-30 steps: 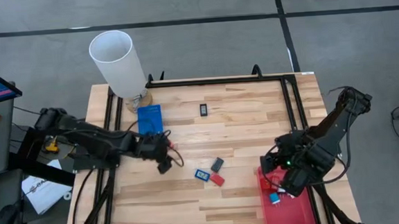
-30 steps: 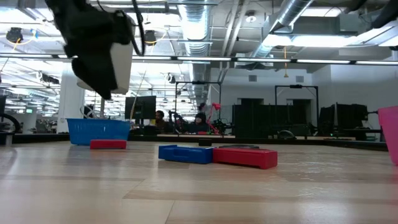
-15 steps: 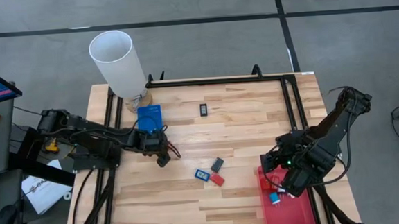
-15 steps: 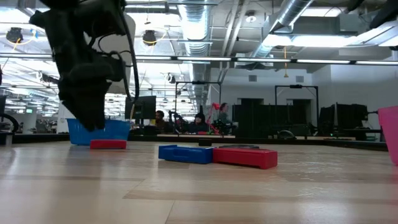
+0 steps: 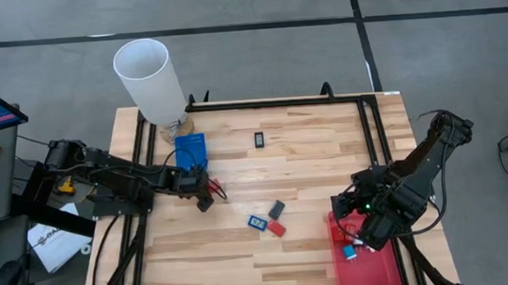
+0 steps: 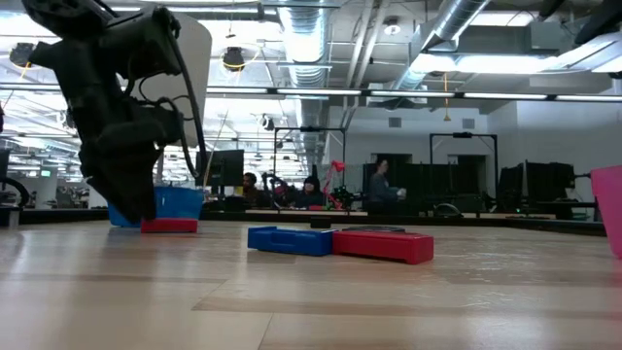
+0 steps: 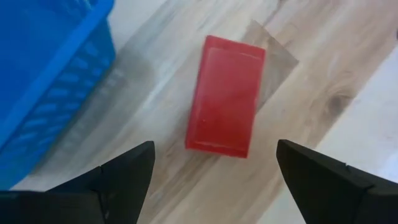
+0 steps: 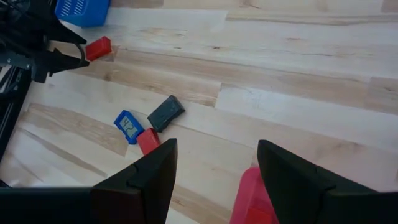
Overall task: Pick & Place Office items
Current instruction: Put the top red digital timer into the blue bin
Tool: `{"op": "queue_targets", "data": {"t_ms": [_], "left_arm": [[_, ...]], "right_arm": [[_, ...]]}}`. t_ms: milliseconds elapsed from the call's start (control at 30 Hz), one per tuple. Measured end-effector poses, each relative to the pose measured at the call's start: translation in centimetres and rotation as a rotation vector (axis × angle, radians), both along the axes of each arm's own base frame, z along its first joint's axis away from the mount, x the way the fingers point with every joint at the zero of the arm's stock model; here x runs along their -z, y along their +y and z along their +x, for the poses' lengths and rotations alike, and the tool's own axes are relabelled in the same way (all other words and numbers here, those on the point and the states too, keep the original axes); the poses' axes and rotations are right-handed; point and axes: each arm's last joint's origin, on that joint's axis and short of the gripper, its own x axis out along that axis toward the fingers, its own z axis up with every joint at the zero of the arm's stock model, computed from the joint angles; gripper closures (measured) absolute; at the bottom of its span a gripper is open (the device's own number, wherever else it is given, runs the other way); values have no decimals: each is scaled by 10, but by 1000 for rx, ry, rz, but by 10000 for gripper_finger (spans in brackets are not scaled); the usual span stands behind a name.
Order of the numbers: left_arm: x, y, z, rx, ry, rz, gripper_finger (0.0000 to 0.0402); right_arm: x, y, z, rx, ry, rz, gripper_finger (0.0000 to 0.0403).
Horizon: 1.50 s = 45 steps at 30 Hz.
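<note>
My left gripper (image 5: 206,195) is open and low over the table, just near of the square blue bin (image 5: 191,151). In the left wrist view its fingers (image 7: 124,177) stand on either side of a small red piece (image 7: 227,93) that lies flat on the wood beside the bin (image 7: 43,74), without touching it. The piece also shows in the low view (image 6: 168,225) and the right wrist view (image 8: 98,48). My right gripper (image 8: 214,186) is open and empty above the flat red tray (image 5: 367,259), which holds a few small pieces.
A blue piece (image 5: 258,222), a black piece (image 5: 277,209) and a red piece (image 5: 277,229) lie together mid-table. Another black piece (image 5: 260,139) lies farther back. A tall white cylinder (image 5: 148,78) stands at the far left corner. People show in the room behind.
My left gripper has gone down from well above the table to just over it and a little toward the blue bin, ending with its open fingers around the red piece. The red piece has stayed where it was.
</note>
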Motion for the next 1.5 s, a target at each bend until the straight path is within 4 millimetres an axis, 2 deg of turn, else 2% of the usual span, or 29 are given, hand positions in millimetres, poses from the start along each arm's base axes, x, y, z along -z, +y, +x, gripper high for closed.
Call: {"op": "queue_targets", "data": {"t_ms": [333, 600, 767, 1000, 1300, 1400, 1500], "left_arm": [[12, 5, -4, -24, -38, 2, 77], [13, 5, -5, -30, -32, 15, 114], [13, 6, -6, -38, -26, 26, 163], [14, 6, -7, -37, -24, 22, 260], [7, -6, 3, 74, -142, -141, 378], [0, -14, 10, 140, -236, -204, 396], [-10, -23, 12, 189, -325, -220, 387]], "right_arm": [[0, 0, 0, 5, -8, 5, 188], [0, 0, 0, 6, -18, -3, 188], [-1, 0, 1, 15, -42, -11, 188], [-1, 1, 2, 16, -62, -11, 188], [-1, 1, 2, 16, -66, -9, 188], [-1, 1, 2, 16, -67, -9, 188], [-1, 1, 2, 17, -66, -9, 188]]}}
